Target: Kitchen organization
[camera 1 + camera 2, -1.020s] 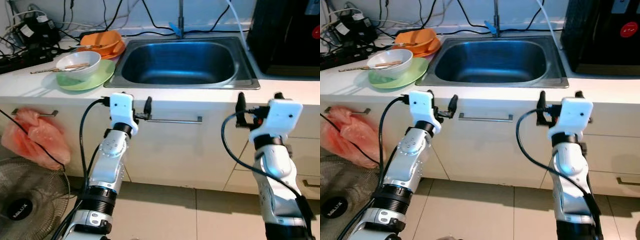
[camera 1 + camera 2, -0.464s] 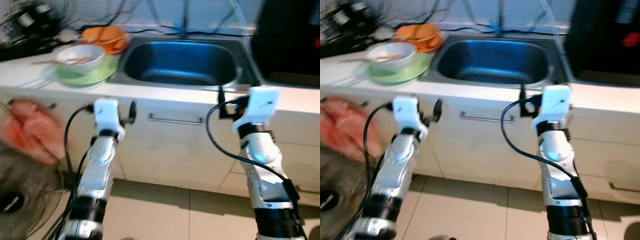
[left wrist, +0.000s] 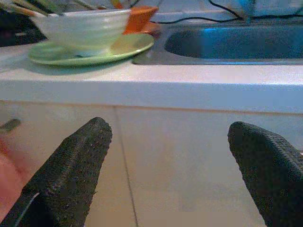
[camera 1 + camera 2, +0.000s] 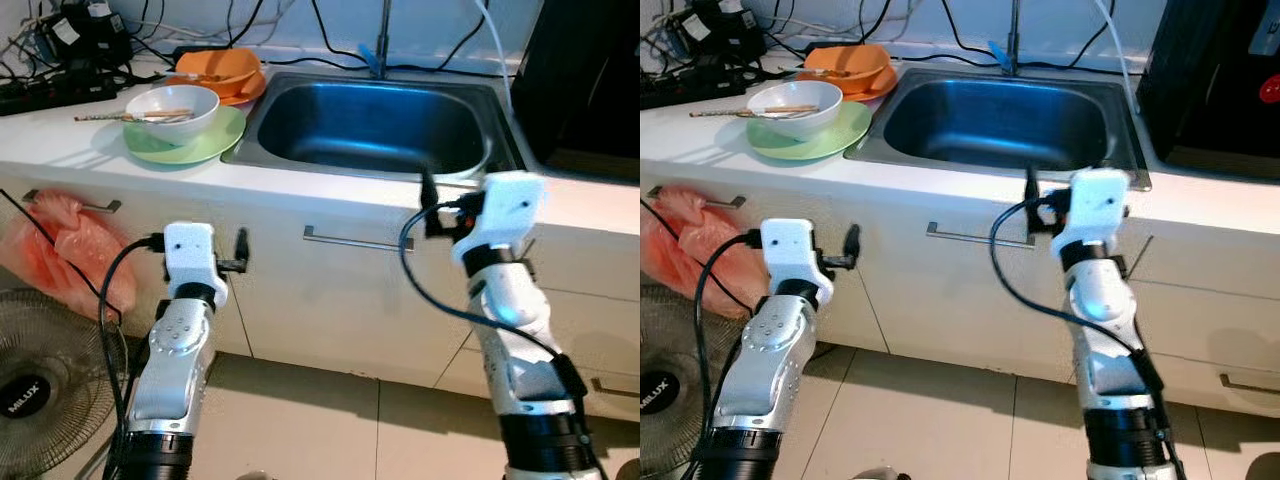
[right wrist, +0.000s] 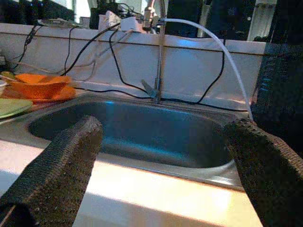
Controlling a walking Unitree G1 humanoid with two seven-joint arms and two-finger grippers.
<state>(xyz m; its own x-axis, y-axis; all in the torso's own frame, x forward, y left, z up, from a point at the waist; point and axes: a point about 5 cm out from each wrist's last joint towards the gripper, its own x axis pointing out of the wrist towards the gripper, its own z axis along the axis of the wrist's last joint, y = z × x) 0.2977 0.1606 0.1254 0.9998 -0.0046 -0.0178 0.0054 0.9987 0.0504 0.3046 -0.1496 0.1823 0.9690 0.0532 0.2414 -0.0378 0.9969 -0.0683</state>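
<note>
A white bowl (image 4: pixel 172 100) with chopsticks (image 4: pixel 110 117) across it sits on a green plate (image 4: pixel 205 142) on the white counter, left of the steel sink (image 4: pixel 300 112). Behind them lies an orange dish (image 4: pixel 222 68). My left gripper (image 4: pixel 240 252) is open and empty, held in front of the cabinet below the counter edge, under the plate. The right gripper (image 4: pixel 434 198) is open and empty too. It hovers at the counter's front edge before the sink's right part, facing the faucet (image 5: pixel 159 52).
A black appliance (image 4: pixel 590 80) stands on the counter right of the sink. A power strip and tangled cables (image 4: pixel 70 30) fill the back left. A bar handle (image 4: pixel 355 243) runs under the sink. A red plastic bag (image 4: pixel 75 250) hangs at left above a floor fan (image 4: pixel 40 390).
The view shifted and blurred briefly. My left gripper dropped lower and to the left, away from the bar handle. The right gripper moved left and slightly up to the sink's front edge.
</note>
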